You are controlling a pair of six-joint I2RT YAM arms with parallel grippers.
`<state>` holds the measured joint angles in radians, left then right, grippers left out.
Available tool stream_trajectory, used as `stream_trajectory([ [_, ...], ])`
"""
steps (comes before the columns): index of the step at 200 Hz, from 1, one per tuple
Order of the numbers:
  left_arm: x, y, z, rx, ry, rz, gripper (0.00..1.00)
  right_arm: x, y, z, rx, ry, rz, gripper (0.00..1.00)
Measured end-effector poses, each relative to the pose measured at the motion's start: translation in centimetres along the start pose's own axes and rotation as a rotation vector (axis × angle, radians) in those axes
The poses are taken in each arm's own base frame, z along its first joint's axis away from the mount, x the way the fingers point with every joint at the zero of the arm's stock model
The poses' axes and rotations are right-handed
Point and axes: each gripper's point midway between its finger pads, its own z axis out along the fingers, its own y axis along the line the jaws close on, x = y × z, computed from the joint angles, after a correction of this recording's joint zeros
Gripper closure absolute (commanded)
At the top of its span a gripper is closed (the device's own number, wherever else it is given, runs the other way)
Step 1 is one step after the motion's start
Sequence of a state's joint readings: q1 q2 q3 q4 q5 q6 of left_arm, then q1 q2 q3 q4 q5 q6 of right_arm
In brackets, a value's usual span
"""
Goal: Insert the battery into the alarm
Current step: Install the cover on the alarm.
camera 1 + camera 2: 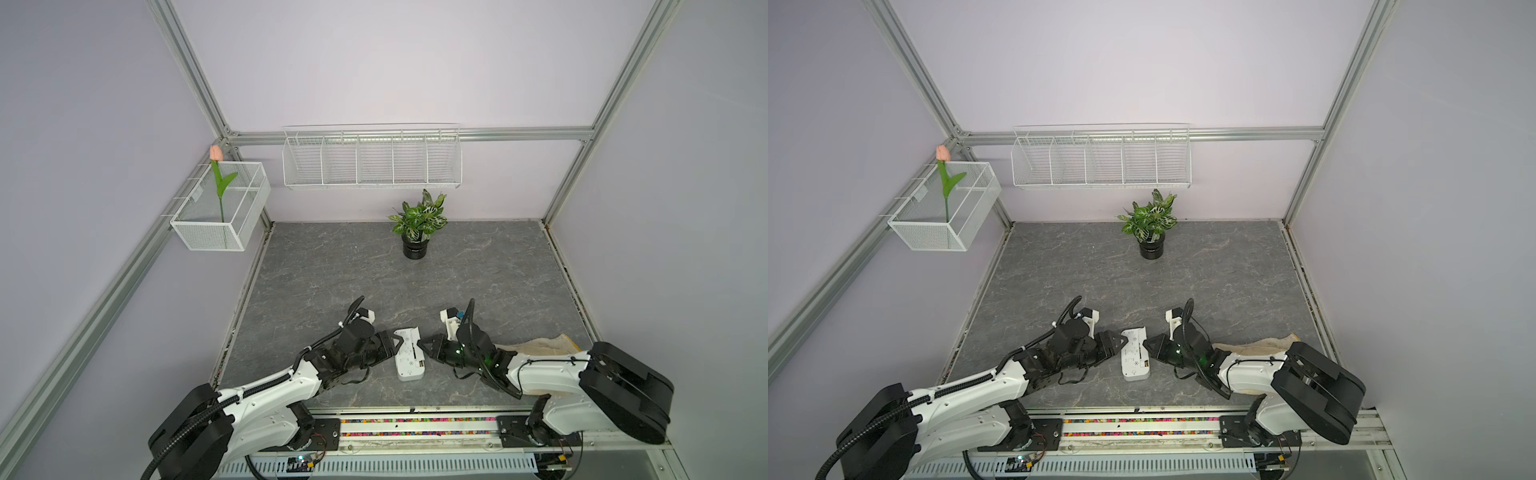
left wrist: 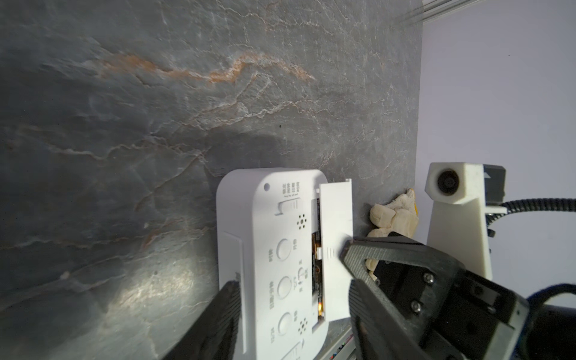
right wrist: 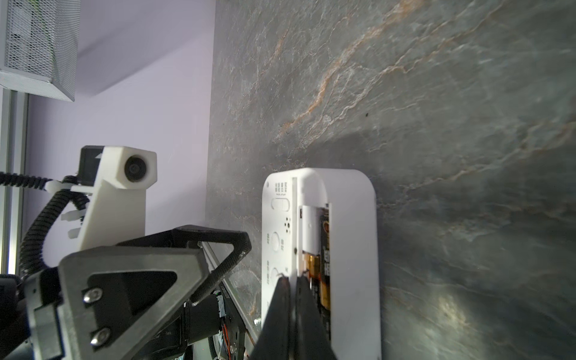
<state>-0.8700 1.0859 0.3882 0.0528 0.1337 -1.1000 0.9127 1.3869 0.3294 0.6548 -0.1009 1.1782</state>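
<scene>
- The alarm (image 1: 407, 353) lies near the front middle of the grey stone-patterned table (image 1: 332, 270), between the two grippers, in both top views.
- Its white back faces up, showing round buttons, a slide switch and small clusters of holes (image 2: 300, 222).
- The battery compartment along the alarm's right long side is uncovered. A thin white battery cover (image 2: 336, 218) stands ajar over it.
- A black-and-gold battery (image 3: 324, 265) sits in that compartment.
- The left gripper (image 1: 390, 344) reaches in from the alarm's left side. In the left wrist view its fingers (image 2: 218, 321) stand apart with the alarm body between them. I cannot tell whether they actually press on it.
- The right gripper (image 1: 423, 347) comes in from the alarm's right side with its jaws closed on the edge of the thin white battery cover.
- Its fingertips (image 3: 282, 286) rest at the compartment's edge, against the cover and just beside the battery.
- A beige cloth (image 1: 540, 344) lies on the table under the right arm.
- A potted plant (image 1: 417, 224) stands at the far edge, well apart from the alarm.
- A white wire rack (image 1: 372, 160) hangs on the back wall. A mesh basket (image 1: 208, 232) with a pink tulip (image 1: 215, 153) hangs at the left.
</scene>
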Motion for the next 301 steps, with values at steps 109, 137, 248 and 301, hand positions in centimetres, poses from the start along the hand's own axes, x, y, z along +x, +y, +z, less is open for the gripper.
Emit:
stream_trajectory([
  [109,0.2,0.2,0.2,-0.007,0.01,0.0,0.46,0.7,-0.3,0.0,-0.001,0.001,-0.012,0.93],
  [137,0.3,0.2,0.2,-0.008,0.011,0.002,0.46,0.8,-0.3,0.0,0.0,-0.001,-0.014,0.93],
  [248,0.6,0.5,0.5,-0.02,0.021,0.002,0.47,1.4,-0.5,-0.6,0.029,-0.007,-0.023,0.93],
  [301,0.8,0.6,0.6,-0.026,0.03,0.005,0.47,1.4,-0.5,-0.4,0.025,-0.01,-0.014,0.93],
])
